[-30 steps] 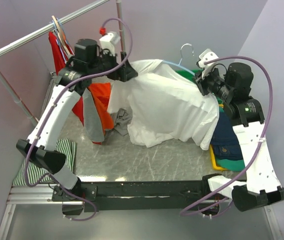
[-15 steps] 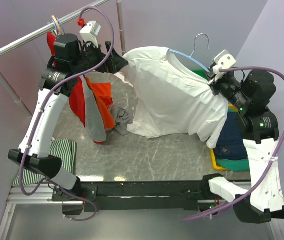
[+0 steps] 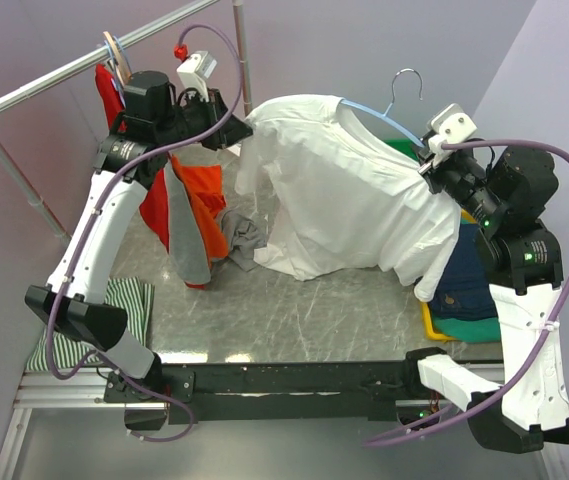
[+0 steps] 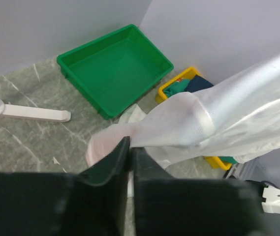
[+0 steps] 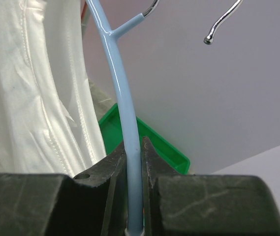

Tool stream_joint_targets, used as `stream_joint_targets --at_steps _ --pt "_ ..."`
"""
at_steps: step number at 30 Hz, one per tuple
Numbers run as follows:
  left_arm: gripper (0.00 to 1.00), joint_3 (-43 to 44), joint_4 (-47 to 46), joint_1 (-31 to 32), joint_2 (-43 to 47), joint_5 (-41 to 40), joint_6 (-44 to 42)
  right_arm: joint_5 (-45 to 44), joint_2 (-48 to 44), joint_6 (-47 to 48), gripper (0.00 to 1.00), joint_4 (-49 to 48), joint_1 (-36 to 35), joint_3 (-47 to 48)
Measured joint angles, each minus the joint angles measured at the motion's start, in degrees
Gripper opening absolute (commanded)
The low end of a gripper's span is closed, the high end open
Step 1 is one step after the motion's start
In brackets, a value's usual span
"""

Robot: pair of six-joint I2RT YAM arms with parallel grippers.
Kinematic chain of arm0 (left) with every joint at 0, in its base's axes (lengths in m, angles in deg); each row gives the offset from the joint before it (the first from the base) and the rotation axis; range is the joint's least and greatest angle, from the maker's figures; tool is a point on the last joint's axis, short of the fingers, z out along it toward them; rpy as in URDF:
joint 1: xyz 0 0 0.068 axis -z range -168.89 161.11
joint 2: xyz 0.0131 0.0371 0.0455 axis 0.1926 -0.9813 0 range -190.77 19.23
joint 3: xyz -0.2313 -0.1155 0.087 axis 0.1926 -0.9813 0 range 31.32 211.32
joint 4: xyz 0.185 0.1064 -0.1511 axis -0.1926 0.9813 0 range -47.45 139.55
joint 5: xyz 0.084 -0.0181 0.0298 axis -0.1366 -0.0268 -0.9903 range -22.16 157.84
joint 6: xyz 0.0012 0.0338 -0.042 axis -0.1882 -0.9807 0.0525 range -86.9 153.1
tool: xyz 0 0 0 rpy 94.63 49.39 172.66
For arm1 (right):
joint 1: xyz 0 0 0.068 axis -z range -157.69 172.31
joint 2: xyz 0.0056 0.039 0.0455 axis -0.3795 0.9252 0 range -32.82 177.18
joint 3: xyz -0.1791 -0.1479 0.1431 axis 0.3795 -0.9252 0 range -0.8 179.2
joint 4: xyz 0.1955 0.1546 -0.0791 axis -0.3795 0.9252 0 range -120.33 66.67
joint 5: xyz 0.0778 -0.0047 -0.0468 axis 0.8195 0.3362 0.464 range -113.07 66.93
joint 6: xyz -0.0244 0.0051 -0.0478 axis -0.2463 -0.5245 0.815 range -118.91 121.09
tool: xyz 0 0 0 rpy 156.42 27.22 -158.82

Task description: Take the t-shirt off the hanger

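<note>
The white t-shirt (image 3: 349, 195) hangs on a light blue hanger (image 3: 379, 115) held up over the table. My left gripper (image 3: 243, 129) is at the shirt's left sleeve. In the left wrist view that gripper (image 4: 129, 146) is shut on the white sleeve hem (image 4: 174, 125). My right gripper (image 3: 427, 166) is at the shirt's right shoulder. In the right wrist view it (image 5: 133, 147) is shut on the hanger's blue arm (image 5: 122, 108), with the t-shirt (image 5: 36, 98) draped to the left. The hanger's metal hook (image 3: 405, 86) points up, free of the rail.
A clothes rail (image 3: 84, 70) crosses the back left, with red and orange garments (image 3: 192, 200) hanging under it. A grey cloth (image 3: 242, 240) and a striped cloth (image 3: 114, 305) lie on the table. A green tray (image 4: 115, 69) and a yellow bin (image 3: 459, 295) of folded clothes stand at the right.
My right arm has lifted the hanger and shirt up and to the right. My left gripper closed on the shirt's left sleeve.
</note>
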Motion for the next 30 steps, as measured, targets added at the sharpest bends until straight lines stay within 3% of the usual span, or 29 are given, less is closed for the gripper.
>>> stream_joint_targets --at_steps 8,15,21,30 --pt "0.01 3.74 1.27 -0.44 -2.69 -7.72 1.51 -2.01 -0.11 0.31 0.0 -0.11 0.0 -1.2" --pt "0.01 2.75 1.31 -5.75 -2.4 -16.15 8.46 -4.15 -0.66 -0.04 0.0 -1.03 0.17 -6.91" --pt "0.01 -3.28 1.42 -9.31 -0.46 -17.16 15.3 -3.87 -1.4 -1.16 0.0 -4.83 1.7 -10.64" --pt "0.01 -5.25 1.38 -9.81 -0.42 -16.9 19.52 -0.55 -4.9 -1.81 0.0 -6.29 4.11 -11.96"
